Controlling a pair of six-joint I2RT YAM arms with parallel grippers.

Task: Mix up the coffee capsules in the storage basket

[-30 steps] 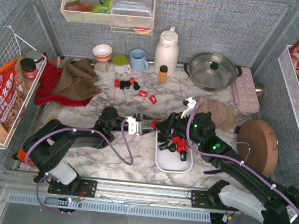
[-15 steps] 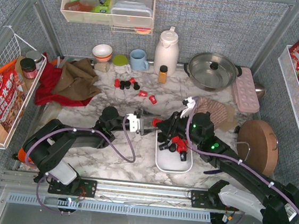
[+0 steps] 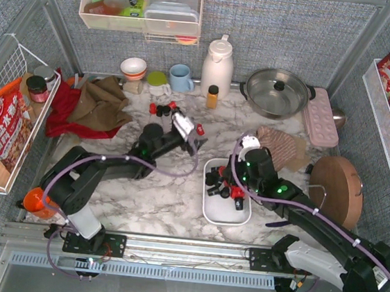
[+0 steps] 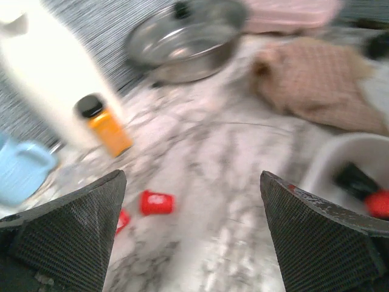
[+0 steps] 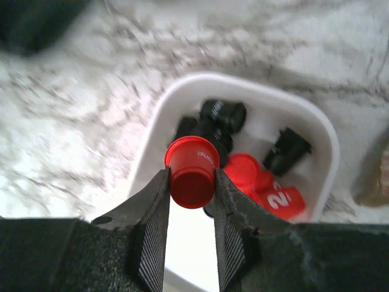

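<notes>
The storage basket (image 3: 224, 216) is a white tray in front of my right arm, with red and black coffee capsules (image 3: 223, 185) in its far half. My right gripper (image 5: 191, 176) hangs over the basket (image 5: 318, 130), shut on a red capsule (image 5: 192, 172). Below it lie black capsules (image 5: 222, 115) and red ones (image 5: 262, 184). My left gripper (image 4: 191, 182) stands wide open and empty above the marble. A loose red capsule (image 4: 157, 202) lies ahead of its left finger. More loose capsules (image 3: 164, 108) lie further back, beyond my left gripper (image 3: 192, 137).
An amber bottle (image 4: 103, 125), a white thermos (image 3: 217, 66) and a blue mug (image 3: 181, 78) stand at the back. A steel pot (image 3: 277, 92) and a pink box (image 3: 321, 117) sit back right, with a checked cloth (image 4: 316, 79) beside the basket. Red and brown cloths (image 3: 91, 107) lie at left.
My left gripper has opened wide and swung from the basket's left edge toward the back, near the loose capsules. My right gripper has closed on a red capsule over the basket.
</notes>
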